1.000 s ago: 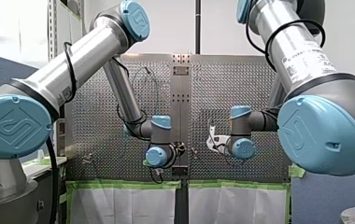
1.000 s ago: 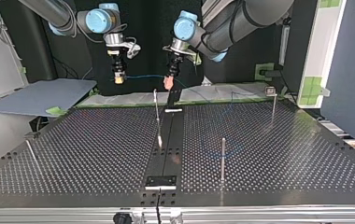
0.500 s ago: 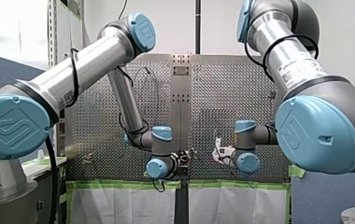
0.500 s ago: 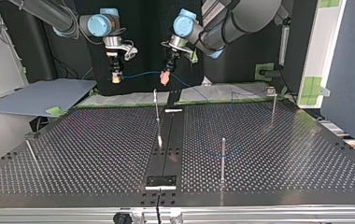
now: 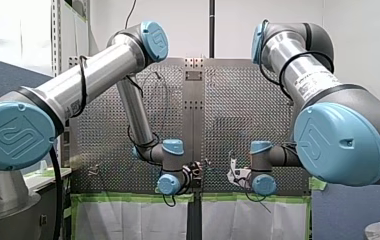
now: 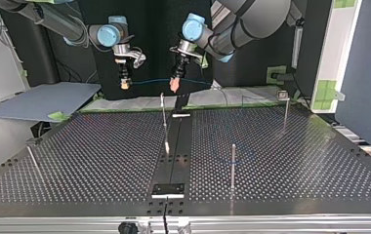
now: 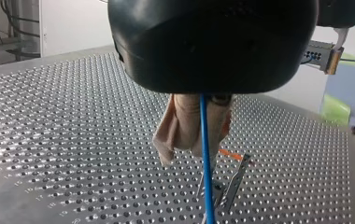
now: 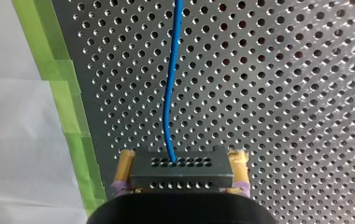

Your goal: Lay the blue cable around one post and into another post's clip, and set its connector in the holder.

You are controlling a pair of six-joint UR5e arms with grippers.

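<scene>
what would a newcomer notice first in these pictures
The blue cable, stretched in mid-air up by the table's far edge in the top view. At one end my right hand grips its dark connector; my left hand pinches the cable further along.

Blue cable (image 8: 168,107); dark grey connector (image 8: 181,175) with two rows of holes, between yellow pads (image 8: 125,164); silver perforated table (image 8: 283,93) ahead; green tape (image 8: 68,107) strips beside the pads.
</scene>
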